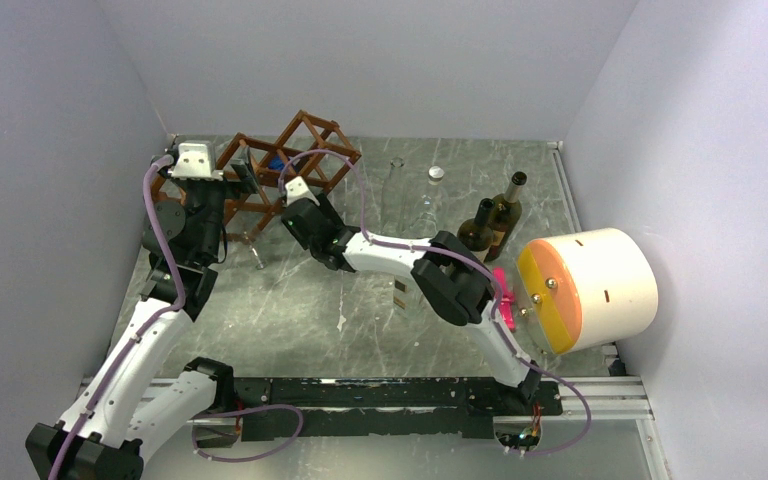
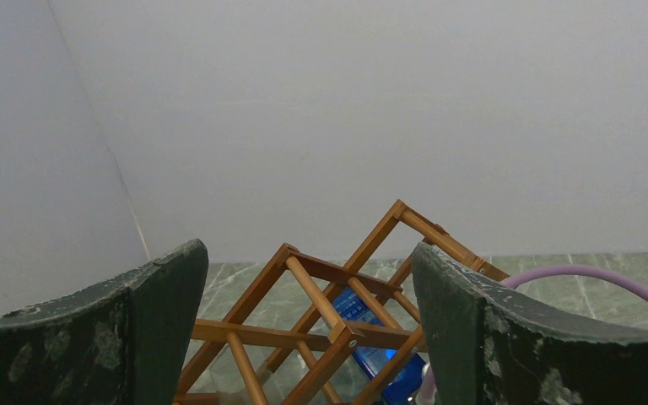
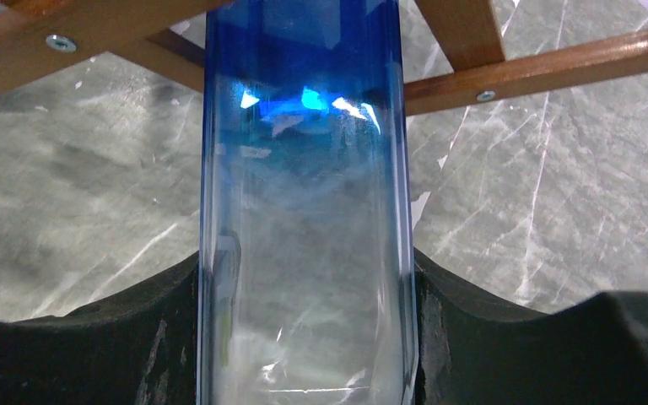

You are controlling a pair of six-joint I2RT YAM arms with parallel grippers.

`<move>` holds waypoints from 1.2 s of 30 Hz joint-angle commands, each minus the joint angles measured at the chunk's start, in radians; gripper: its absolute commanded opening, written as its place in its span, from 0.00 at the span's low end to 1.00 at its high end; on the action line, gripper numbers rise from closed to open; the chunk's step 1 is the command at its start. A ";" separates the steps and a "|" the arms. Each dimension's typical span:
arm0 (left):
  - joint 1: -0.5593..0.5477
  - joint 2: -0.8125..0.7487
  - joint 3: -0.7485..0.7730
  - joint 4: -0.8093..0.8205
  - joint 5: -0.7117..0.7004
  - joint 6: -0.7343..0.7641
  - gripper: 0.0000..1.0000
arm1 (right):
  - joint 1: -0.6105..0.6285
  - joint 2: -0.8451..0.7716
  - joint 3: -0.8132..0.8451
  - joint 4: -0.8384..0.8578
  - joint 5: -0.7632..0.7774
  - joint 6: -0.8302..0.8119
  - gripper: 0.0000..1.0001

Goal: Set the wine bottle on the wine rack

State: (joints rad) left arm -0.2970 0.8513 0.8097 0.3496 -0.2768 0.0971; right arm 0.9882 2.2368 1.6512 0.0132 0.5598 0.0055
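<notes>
Gripping the smooth blue glass wine bottle (image 3: 304, 169) was the right hand (image 3: 304, 291) | left hand (image 2: 308, 270) stood splayed and empty, the wooden lattice wine rack (image 2: 337, 331) beyond its fingers.

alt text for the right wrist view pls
A see-through blue bottle fills the middle of the frame, clamped between the two dark fingers of the right end effector. Its far end reaches in among the wooden bars of the wine rack, above a grey marbled table.
</notes>
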 commanded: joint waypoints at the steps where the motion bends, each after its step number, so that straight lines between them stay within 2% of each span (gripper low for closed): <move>1: 0.010 -0.002 -0.004 0.040 0.006 0.000 0.94 | -0.010 0.002 0.101 0.129 0.016 -0.027 0.35; 7: 0.012 0.000 -0.003 0.039 0.007 -0.001 0.94 | -0.022 0.043 0.158 0.105 0.001 -0.036 0.50; 11: 0.013 0.002 -0.003 0.037 0.008 -0.001 0.94 | -0.024 0.059 0.192 0.082 0.007 -0.050 0.69; 18: 0.013 -0.002 -0.003 0.038 0.010 -0.001 0.94 | -0.025 -0.022 0.124 0.083 -0.054 -0.033 0.87; 28: 0.015 -0.011 -0.007 0.039 0.016 -0.003 0.94 | -0.025 -0.206 0.014 0.010 -0.159 0.033 0.89; 36: 0.015 -0.011 -0.004 0.036 0.025 -0.008 0.94 | -0.048 -0.287 -0.062 -0.247 -0.300 0.172 0.82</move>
State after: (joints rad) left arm -0.2913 0.8509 0.8093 0.3511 -0.2760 0.0971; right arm 0.9577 1.9606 1.6302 -0.0658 0.3496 0.0917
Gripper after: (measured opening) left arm 0.940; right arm 0.837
